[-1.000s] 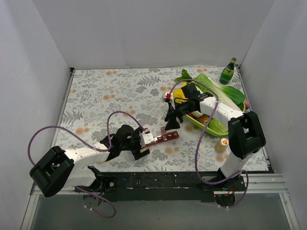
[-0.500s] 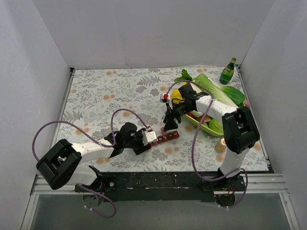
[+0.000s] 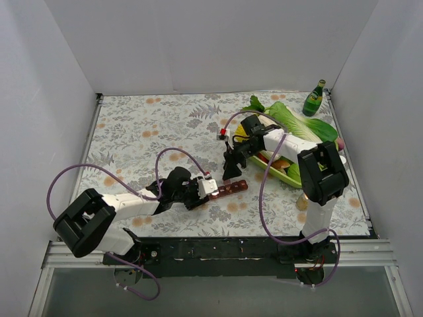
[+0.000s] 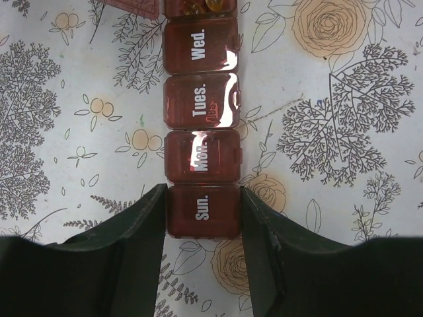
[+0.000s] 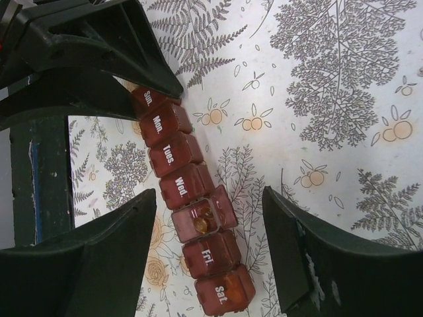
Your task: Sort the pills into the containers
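Left pincer clenched on the Sun. end of the dark-red plastic compartment strip; right pincer released above, yellowish-tan pills in one open cell between its fingers, others seemingly unfilled.

One container strip; seven day compartments, one open; one green bottle.

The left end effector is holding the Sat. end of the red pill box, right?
No. The left end effector holds the Sun. end of the red pill box, not the Sat. end. The left wrist view shows its fingers against both sides of the Sun. compartment.
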Controlling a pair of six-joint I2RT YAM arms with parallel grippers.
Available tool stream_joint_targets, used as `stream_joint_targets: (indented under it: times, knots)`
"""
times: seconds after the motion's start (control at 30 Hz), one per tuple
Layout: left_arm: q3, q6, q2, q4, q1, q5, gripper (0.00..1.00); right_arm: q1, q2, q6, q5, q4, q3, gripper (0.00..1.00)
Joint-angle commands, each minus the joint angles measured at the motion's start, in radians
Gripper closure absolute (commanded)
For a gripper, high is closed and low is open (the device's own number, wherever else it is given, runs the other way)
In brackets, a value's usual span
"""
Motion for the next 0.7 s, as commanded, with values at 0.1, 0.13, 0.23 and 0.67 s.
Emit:
stream_joint_targets:
  times: [0.1, 0.13, 0.23, 0.67]
  knots:
    - [0.038, -0.011, 0.021, -0.057, 0.003, -0.008, 0.8, 0.039, 0.024, 0.007, 0.015, -0.033, 0.011, 0.28]
    - [0.036, -0.016, 0.019, -0.058, 0.003, -0.008, 0.81, 0.042, 0.025, 0.009, 0.018, -0.035, 0.013, 0.28]
    - [0.036, -0.019, 0.016, -0.058, 0.003, -0.01, 0.82, 0.048, 0.026, 0.004, 0.019, -0.051, 0.017, 0.29]
    - [0.082, -0.059, 0.061, -0.115, 0.003, -0.016, 0.84, 0.053, -0.106, -0.036, 0.027, -0.12, -0.081, 0.38]
